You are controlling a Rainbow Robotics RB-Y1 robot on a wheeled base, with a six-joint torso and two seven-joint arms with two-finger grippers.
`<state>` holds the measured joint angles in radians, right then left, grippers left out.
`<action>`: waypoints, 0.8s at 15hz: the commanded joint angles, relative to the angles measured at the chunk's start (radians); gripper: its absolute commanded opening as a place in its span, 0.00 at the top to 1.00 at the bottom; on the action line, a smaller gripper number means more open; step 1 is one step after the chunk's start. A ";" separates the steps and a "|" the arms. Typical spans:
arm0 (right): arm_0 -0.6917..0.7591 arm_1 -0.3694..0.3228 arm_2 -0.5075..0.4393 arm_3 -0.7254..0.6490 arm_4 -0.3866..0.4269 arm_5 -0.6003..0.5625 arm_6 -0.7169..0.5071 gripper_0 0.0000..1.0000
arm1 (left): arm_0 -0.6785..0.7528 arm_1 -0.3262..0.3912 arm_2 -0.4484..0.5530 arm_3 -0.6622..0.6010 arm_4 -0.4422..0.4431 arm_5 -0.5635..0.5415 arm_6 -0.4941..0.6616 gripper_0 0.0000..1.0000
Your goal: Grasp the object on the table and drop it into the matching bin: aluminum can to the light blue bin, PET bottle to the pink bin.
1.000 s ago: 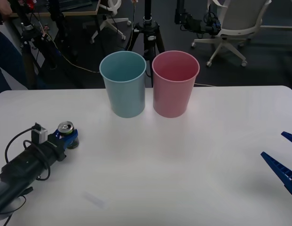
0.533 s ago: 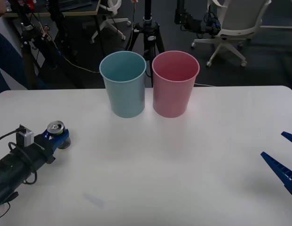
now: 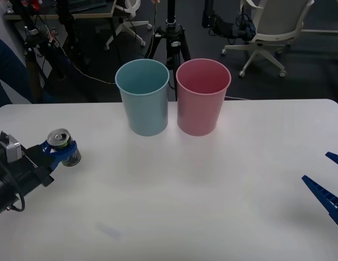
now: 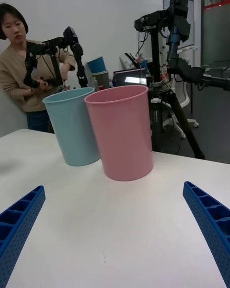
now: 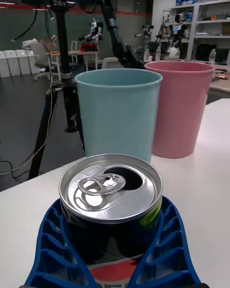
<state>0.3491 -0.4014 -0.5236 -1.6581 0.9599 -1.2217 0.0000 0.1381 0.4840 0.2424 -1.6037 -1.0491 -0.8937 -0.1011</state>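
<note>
The left hand (image 3: 59, 152) is clamped on the aluminum can (image 3: 63, 145), its blue ribbed fingers (image 5: 55, 249) wrapped around both sides of the can body. The can is upright with its opened silver top showing, at the left edge of the surface (image 3: 212, 185). The light blue bin (image 3: 142, 98) and the pink bin (image 3: 203, 97) stand side by side at the far middle. The right hand (image 3: 327, 182) rests at the right edge, fingers spread.
</note>
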 commanded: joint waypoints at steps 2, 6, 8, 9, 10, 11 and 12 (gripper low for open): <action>0.000 0.000 0.000 0.000 0.000 0.000 0.000 0.00 | 0.064 0.081 0.000 -0.186 -0.002 0.029 0.150 1.00; 0.000 0.000 0.000 0.000 0.000 0.000 0.000 0.00 | 0.067 0.183 0.000 -0.294 -0.002 0.044 0.310 0.99; 0.000 0.000 0.000 0.000 0.000 0.000 0.000 0.00 | 0.052 0.217 0.000 -0.309 0.014 0.045 0.371 1.00; 0.000 0.000 0.000 0.000 0.000 0.000 0.000 0.00 | 0.049 0.222 0.015 -0.321 0.017 0.045 0.390 1.00; 0.000 0.000 0.000 0.000 0.000 0.000 0.000 0.00 | 0.049 0.229 0.032 -0.332 0.015 0.044 0.391 0.99; 0.000 0.000 0.000 0.000 0.000 0.000 0.000 0.00 | 0.049 0.245 0.035 -0.332 0.029 0.042 0.396 0.99; 0.000 0.000 0.000 0.000 0.000 0.000 0.000 0.00 | 0.046 0.257 0.035 -0.332 0.040 0.047 0.402 1.00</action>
<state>0.3491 -0.4014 -0.5236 -1.6581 0.9599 -1.2217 0.0000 0.1862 0.7318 0.2769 -1.9359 -1.0180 -0.8496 0.2962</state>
